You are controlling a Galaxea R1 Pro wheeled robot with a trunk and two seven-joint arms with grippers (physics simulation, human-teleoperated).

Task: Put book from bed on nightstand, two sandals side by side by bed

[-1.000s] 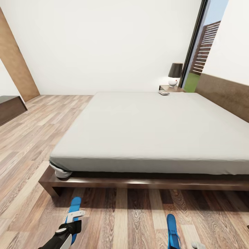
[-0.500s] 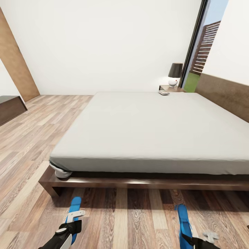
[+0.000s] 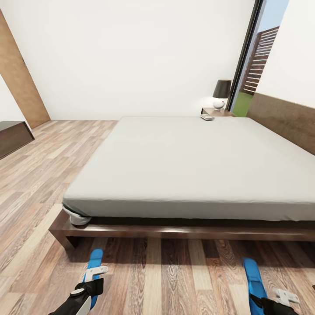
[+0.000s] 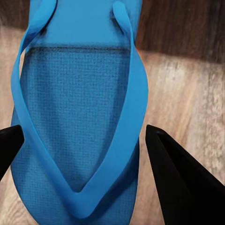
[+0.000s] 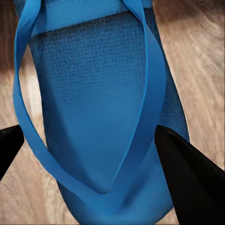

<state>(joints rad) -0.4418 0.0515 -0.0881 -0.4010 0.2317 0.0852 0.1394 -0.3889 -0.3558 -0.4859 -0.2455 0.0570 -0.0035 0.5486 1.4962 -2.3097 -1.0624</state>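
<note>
Left pincer (image 3: 93, 274): I see its fingers (image 4: 180, 180) spread wide either side of the left sandal (image 3: 93, 267), on the floor just before the bed (image 3: 192, 166) frame.
Right pincer (image 3: 284, 298): fingers (image 5: 194, 183) likewise apart, straddling the right sandal (image 3: 254, 280), gripping it.
Book (image 3: 207, 117): on the far edge of the bed, near the nightstand, I judge.
Risk: the sandals lie well apart; closing on a thin strap could let one slip or twist, spoiling the side-by-side pairing.
</note>
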